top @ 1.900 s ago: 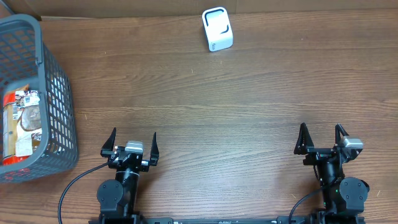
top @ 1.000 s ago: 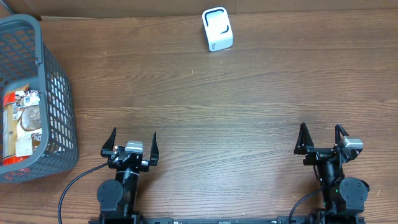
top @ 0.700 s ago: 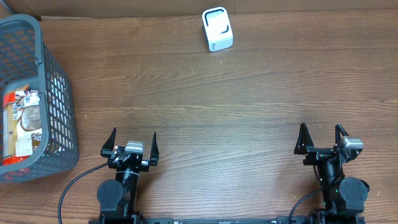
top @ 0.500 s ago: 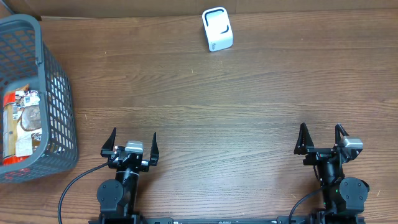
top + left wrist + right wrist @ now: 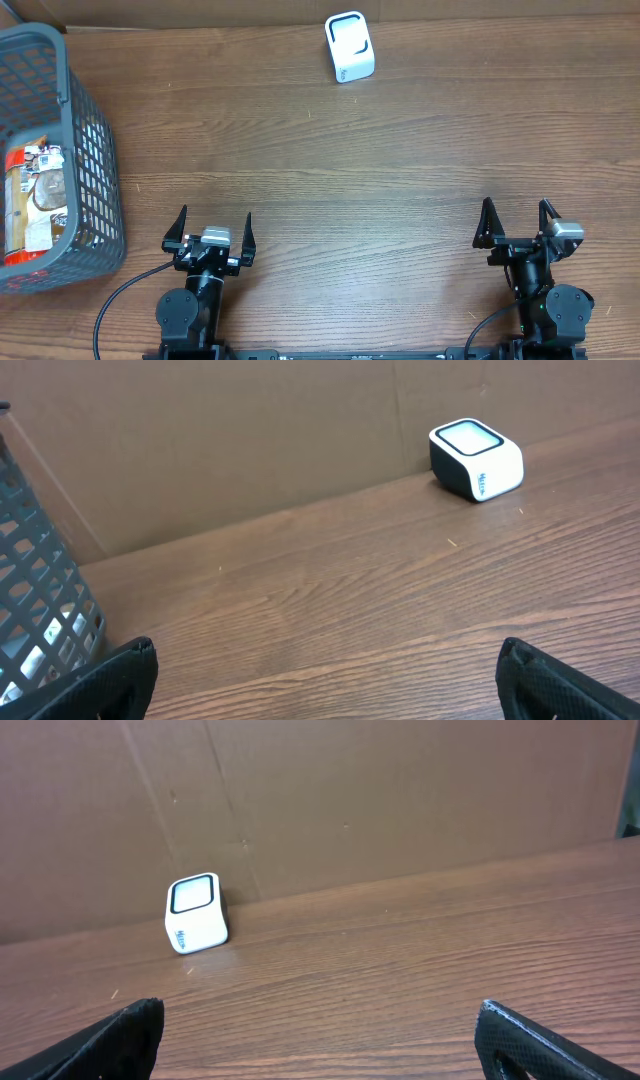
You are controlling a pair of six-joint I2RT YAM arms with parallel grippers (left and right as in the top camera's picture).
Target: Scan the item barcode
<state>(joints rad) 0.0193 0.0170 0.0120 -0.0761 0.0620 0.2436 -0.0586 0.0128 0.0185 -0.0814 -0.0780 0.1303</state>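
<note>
we see our left claw (image 5: 215,214) low at the near edge of the bench (image 5: 380,170), its two fingers spread wide and holding nothing. our right claw (image 5: 516,205) sits well off to its right along the same near edge, spread just as wide and also holding nothing. the packaged item (image 5: 35,195), brown and white with a red edge, lies inside the grey basket (image 5: 100,160). the basket stands to the left of the left claw and a little ahead of it, apart from both claws. the white scanner (image 5: 350,47), its dark-framed window facing up, stands far ahead of both claws. it is ahead and to the right of the left one, ahead and to the left of the right one, close to the cardboard wall (image 5: 250,440) at the back of the bench.
</note>
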